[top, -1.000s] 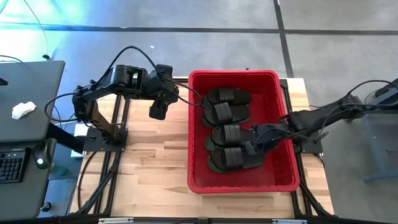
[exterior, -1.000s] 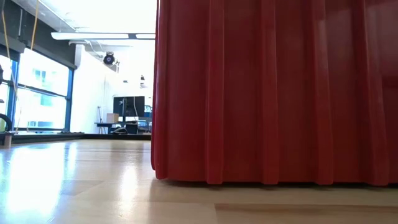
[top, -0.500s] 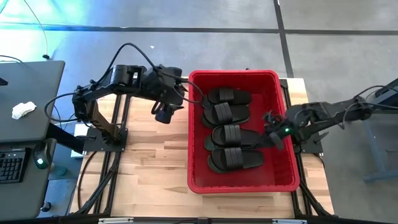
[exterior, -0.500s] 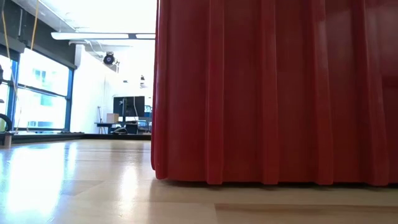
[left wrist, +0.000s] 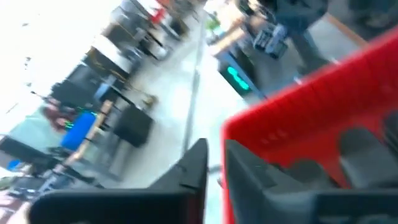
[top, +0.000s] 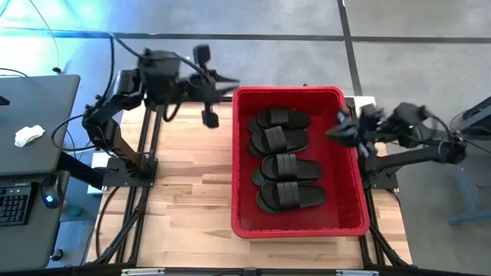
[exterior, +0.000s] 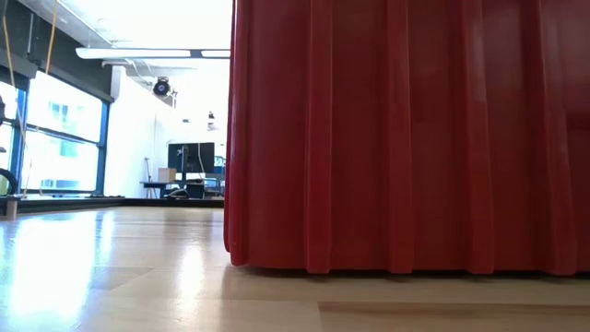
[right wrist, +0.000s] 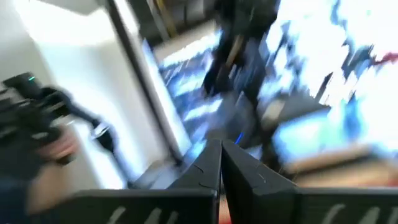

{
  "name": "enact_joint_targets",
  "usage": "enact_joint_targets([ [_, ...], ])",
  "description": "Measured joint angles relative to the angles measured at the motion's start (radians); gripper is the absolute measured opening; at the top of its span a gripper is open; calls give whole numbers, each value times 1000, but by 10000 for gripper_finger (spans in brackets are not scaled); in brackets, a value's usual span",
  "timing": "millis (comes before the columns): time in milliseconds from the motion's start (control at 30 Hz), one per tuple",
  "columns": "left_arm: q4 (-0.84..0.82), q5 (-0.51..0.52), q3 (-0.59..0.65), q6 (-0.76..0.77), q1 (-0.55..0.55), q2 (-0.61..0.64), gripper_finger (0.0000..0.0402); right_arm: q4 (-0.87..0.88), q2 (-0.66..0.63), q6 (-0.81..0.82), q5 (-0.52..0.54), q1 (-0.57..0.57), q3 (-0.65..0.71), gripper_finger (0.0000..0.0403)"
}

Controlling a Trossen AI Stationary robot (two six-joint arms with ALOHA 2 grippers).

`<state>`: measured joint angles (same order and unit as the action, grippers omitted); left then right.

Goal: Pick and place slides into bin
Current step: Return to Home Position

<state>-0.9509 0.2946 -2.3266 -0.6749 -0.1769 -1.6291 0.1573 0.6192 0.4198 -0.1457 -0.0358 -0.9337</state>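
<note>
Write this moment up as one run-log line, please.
left gripper: holds nothing, near far-left corner of bin | right gripper: shut, empty, by bin's right rim | slides: four visible, all inside bin

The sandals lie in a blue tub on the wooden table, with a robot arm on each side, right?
Not quite: the high view shows the tub is red, not blue. The rest holds: sandals in it, wooden table under it, left end effector on one side, right end effector on the other.
</note>
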Motion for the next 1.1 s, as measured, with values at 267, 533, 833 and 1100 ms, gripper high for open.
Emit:
enact_joint_targets([
  [267, 114, -33, -18, 5, -159, -1, 21, -349, -18, -380, 42, 209, 0, 0],
  [533, 139, -49, -18, 25, -340, 2, 2, -377, 64, -661, 204, 451, -177, 0],
  [833, 137, -194, -18, -11, -536, 23, 1, -296, 265, -828, 223, 747, -512, 0],
  [1100, 132, -373, -18, -28, -761, 30, 2, -337, 254, -870, 293, 972, -521, 0],
])
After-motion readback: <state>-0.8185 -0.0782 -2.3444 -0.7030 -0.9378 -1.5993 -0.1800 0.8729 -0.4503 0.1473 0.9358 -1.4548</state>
